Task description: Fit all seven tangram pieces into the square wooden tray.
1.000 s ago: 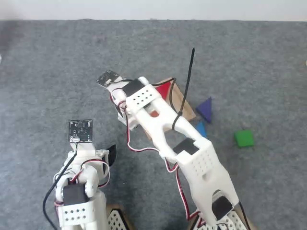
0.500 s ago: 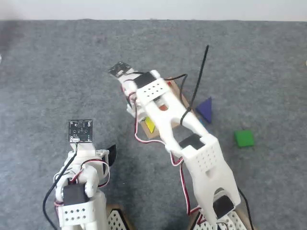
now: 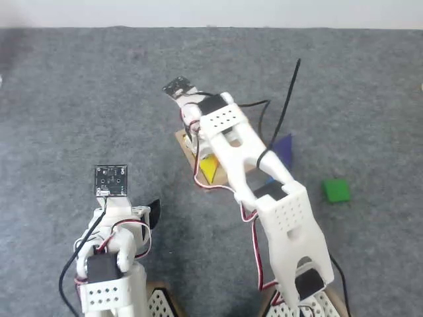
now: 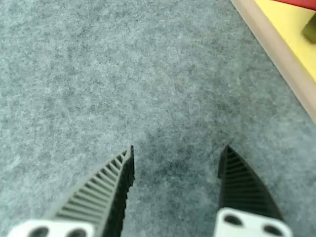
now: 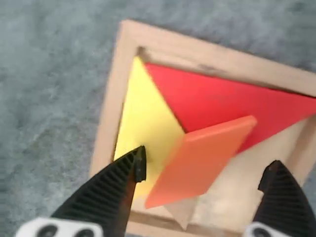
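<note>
Right gripper [image 5: 207, 160] hung over the square wooden tray [image 5: 111, 113] with its jaws spread wide, gripping nothing. One fingertip [image 5: 139, 160] sat over the yellow triangle [image 5: 143, 118], and whether it touched could not be told. The other jaw stood well out on the far side of the orange piece [image 5: 217, 143].

That four-sided orange piece was not seated. It lay tilted, one edge propped up where the yellow triangle met the red triangle [image 5: 222, 98], the rest sloping down toward bare tray floor. The yellow and red triangles lay flat against the rim.

The step in hand looked like settling the orange piece. The next move would likely call for closing on it or nudging it, then turning it until it dropped flush beside the two triangles.

Out on the grey carpet [image 4: 74, 74], the purple triangle [image 3: 284, 150] and the green square [image 3: 337, 191] waited to be fetched, so the task seemed under halfway.

Left gripper [image 4: 178, 148] was parted and empty, low over the carpet near a tray corner.
</note>
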